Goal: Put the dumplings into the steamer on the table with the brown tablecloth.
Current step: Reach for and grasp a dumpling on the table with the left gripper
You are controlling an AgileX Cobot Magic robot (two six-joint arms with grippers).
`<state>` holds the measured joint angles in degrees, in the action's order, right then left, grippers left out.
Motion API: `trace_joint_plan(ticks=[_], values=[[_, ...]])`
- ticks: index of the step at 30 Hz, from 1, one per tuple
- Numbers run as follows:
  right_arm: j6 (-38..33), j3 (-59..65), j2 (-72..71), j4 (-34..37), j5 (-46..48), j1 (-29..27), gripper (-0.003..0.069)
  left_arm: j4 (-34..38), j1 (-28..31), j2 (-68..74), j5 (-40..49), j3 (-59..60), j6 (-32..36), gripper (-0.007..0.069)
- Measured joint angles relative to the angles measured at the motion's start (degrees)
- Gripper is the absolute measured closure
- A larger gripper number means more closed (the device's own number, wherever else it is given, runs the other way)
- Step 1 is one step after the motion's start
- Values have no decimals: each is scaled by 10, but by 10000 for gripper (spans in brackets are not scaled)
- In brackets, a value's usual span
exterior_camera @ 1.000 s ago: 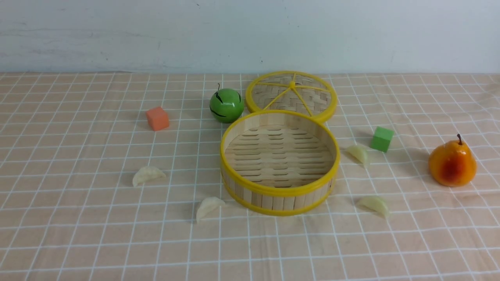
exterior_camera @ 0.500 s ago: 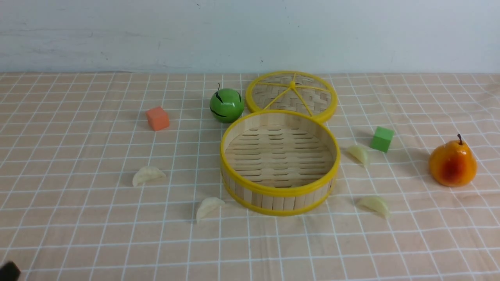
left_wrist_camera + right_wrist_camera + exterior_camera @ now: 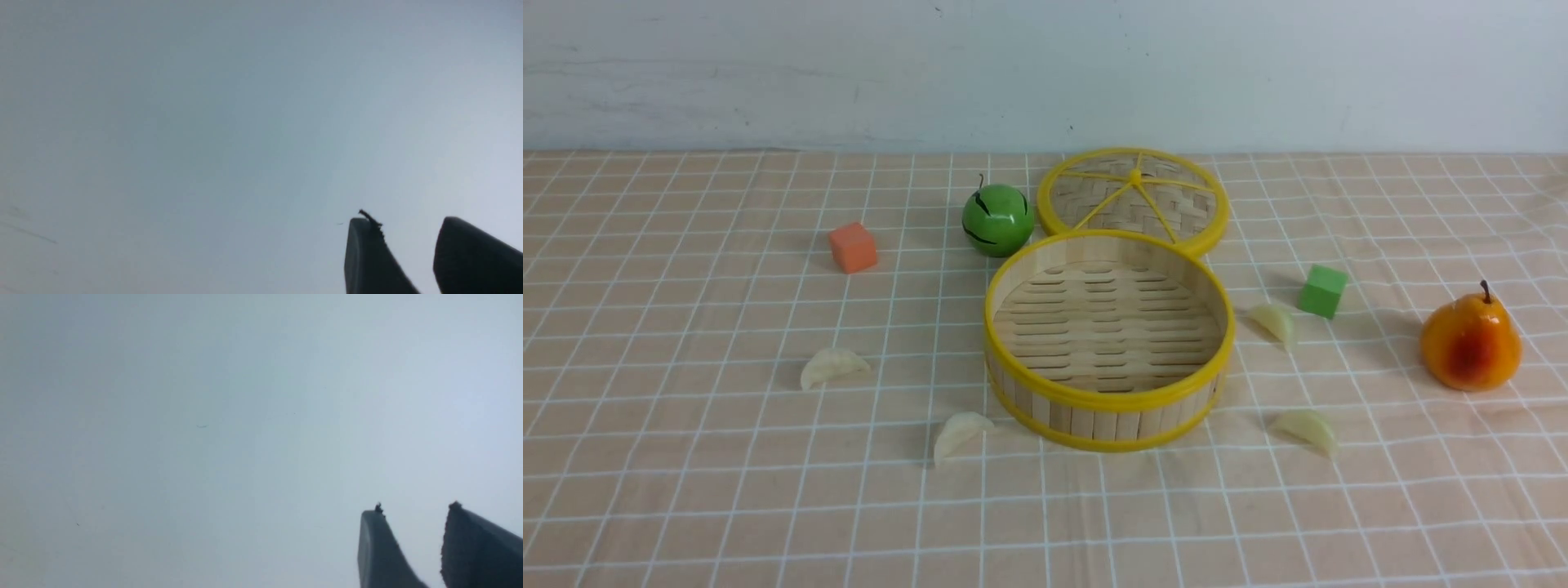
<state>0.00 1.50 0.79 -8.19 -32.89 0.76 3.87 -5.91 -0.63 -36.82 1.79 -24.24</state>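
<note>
So the front view is the only one that gets the actual scene. The table (image 3: 621,204) is covered by the brown tablecloth (image 3: 686,506), white grid, a bit wrinkled on the right. The steamer (image 3: 1094,412) sits upright in the middle with its slatted floor bare, and the lid (image 3: 1131,196) lies flat right behind it. Then there's a pear (image 3: 1470,343) far right, a green apple (image 3: 998,219) just left of the lid, an orange cube (image 3: 853,247) further left and a green cube (image 3: 1322,290) right of the steamer.

The dumplings (image 3: 960,433) are all out on the cloth. That one's near the steamer's front-left wall, a second dumpling (image 3: 832,366) is further left, a third dumpling (image 3: 1274,321) is just beside the green cube, and a fourth dumpling (image 3: 1307,429) is front right.

The wrist views only give blank pale grey plus the claws. The left claw (image 3: 404,220) and right claw (image 3: 413,509) are both spread, nothing pinched.

Half a second back something dark poked into the front view's bottom-left corner; it's gone now. Everything on the cloth stayed put.
</note>
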Motion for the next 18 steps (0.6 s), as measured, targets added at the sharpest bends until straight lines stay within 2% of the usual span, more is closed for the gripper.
trace_joint_plan(ticks=[1, 4, 8, 10, 11, 12, 13, 17, 18], values=[[21, 0, 10, 4, -3, 0, 419, -8, 0, 0, 25, -11, -60, 390], [73, -16, 59, 15, 4, 0, 446, -70, 0, 20, 132, -88, -137, 445], [99, -76, 140, 15, 8, 0, 531, -165, 0, 129, 215, -191, -161, 573], [99, -99, 171, 12, 18, 0, 570, -191, 0, 172, 223, -212, -162, 609], [96, -131, 214, 0, 49, 0, 631, -223, 0, 226, 231, -244, -162, 638], [95, -135, 220, -3, 54, 0, 631, -227, 0, 234, 231, -244, -162, 638], [90, -158, 255, -20, 89, 0, 665, -247, 0, 294, 234, -265, -162, 638], [84, -218, 354, -60, 222, 5, 678, -284, 0, 445, 268, -317, -180, 638], [91, -245, 391, -63, 288, 11, 678, -290, 0, 523, 314, -348, -206, 638]])
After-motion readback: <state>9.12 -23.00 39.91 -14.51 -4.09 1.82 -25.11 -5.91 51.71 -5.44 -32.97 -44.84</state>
